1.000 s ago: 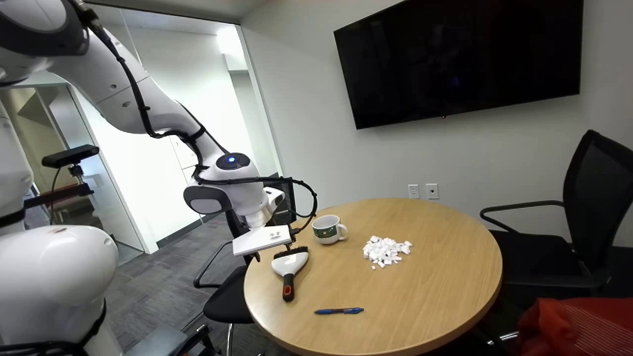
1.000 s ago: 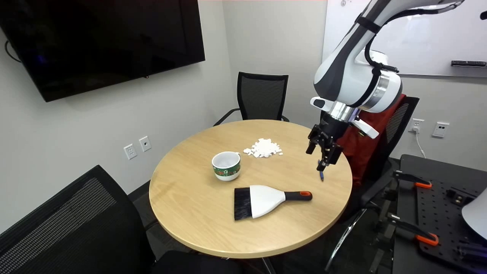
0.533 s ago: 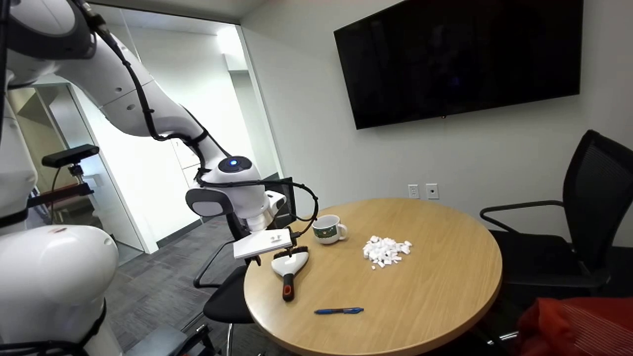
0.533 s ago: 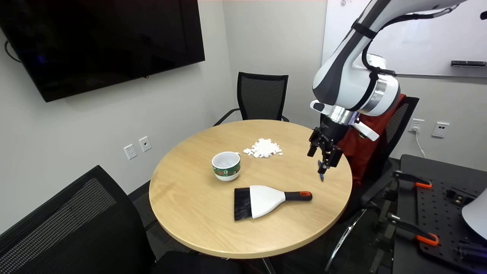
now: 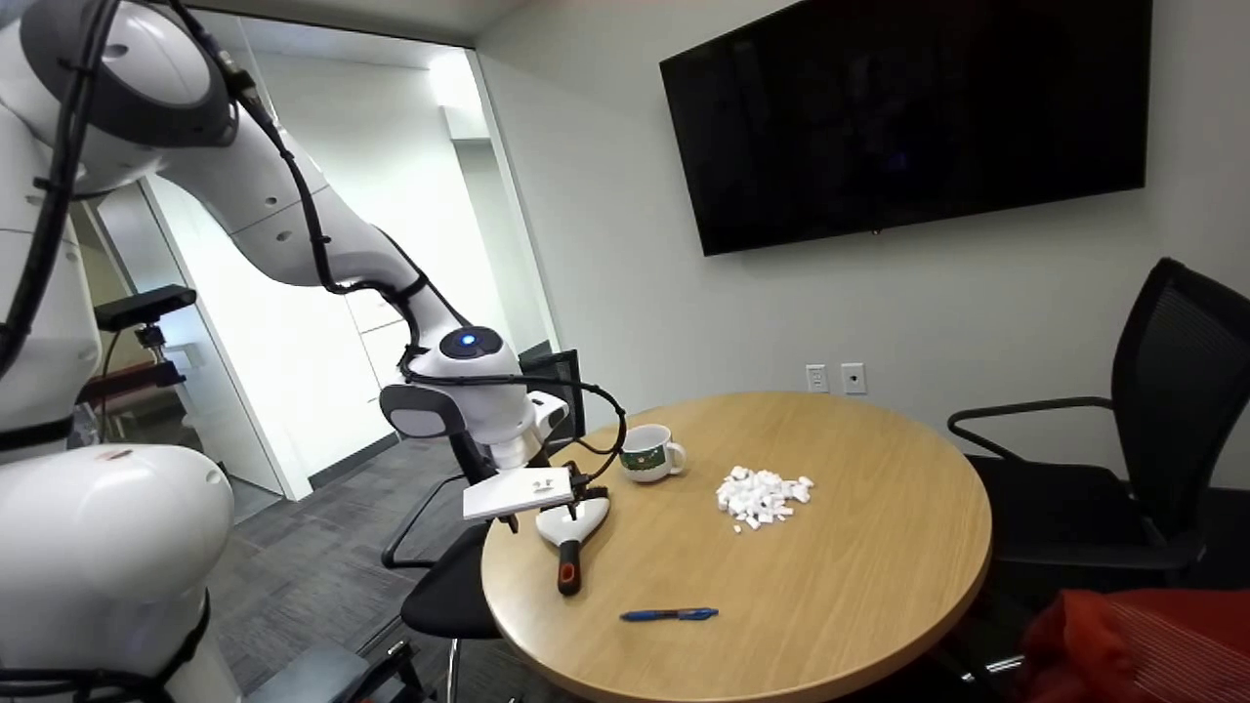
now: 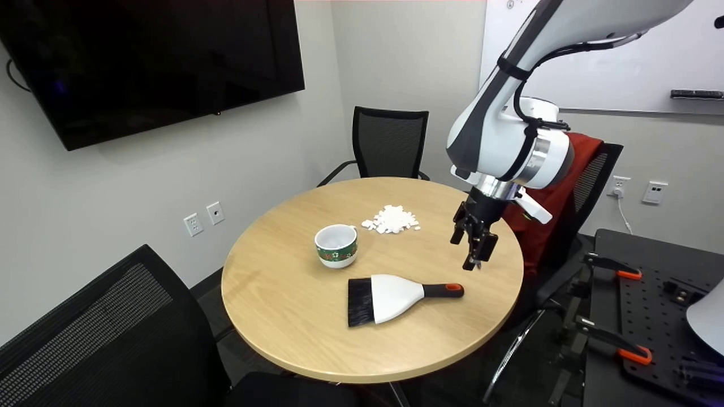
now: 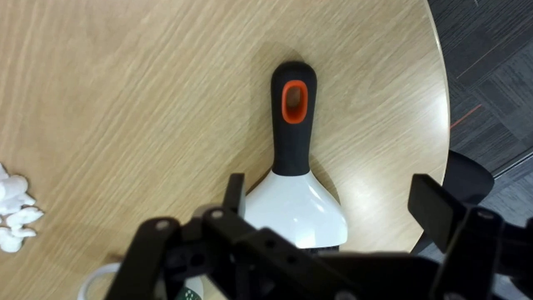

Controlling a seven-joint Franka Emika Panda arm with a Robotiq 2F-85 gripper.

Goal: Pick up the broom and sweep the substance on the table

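Note:
The broom (image 6: 397, 297) lies flat on the round wooden table (image 6: 283, 316), with a white head, black bristles and a dark handle (image 7: 291, 146) that has an orange-rimmed hole. My gripper (image 7: 333, 193) hovers above it, open, with no contact visible. From the wrist, one finger overlaps the left side of the white head; the opposite one lies far to its right, near the table edge. In an exterior view the gripper (image 6: 462, 252) hangs beyond the handle. The substance, a heap of white bits (image 5: 762, 496), rests apart from the broom; its edge (image 7: 14, 200) enters the wrist view.
A green-and-white mug (image 6: 336, 249) stands between the bristles and the white heap. A blue pen (image 5: 669, 614) lies near the table's edge, mostly covered by the gripper in an exterior view. Black chairs (image 5: 1182, 420) surround the table, and a red cloth (image 6: 582, 150) drapes one.
The arm has come down and nearer to the broom, shifting left and lower in an exterior view. The jaws have stayed open. Broom, mug, pen and white heap have not moved.

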